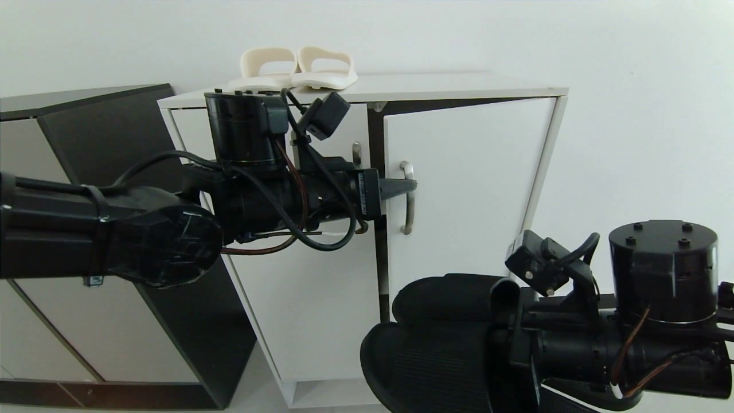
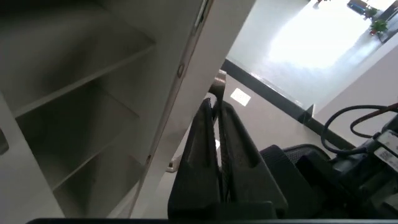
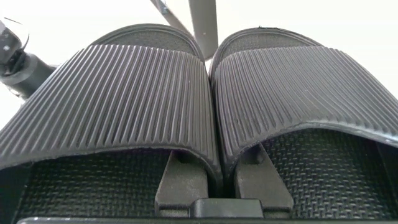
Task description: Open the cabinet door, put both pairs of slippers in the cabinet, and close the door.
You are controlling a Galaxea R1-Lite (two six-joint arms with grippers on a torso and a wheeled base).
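One slipper pair [image 1: 298,70] is set atop the cabinet [image 1: 459,87], upper centre. Its door handle [image 1: 408,212], mid-frame, is gripped by the left pincer [image 1: 404,186]. The second pair [image 1: 436,338] is held by the right pincer [image 3: 222,186], lower right.

The white cabinet [image 1: 459,85] stands on a pale floor [image 1: 252,396], its back against the wall. A pair of cream slippers [image 1: 298,71] lies directly on the cabinet's flat top. They sit side by side and touching, straps up, towards the cabinet's back edge and nearer its left end than its right. Inside the cabinet, two shelf boards [image 2: 87,78] run across, one above the other. A dark cabinet [image 1: 103,109] stands on the same floor, just beside the white cabinet's left side.
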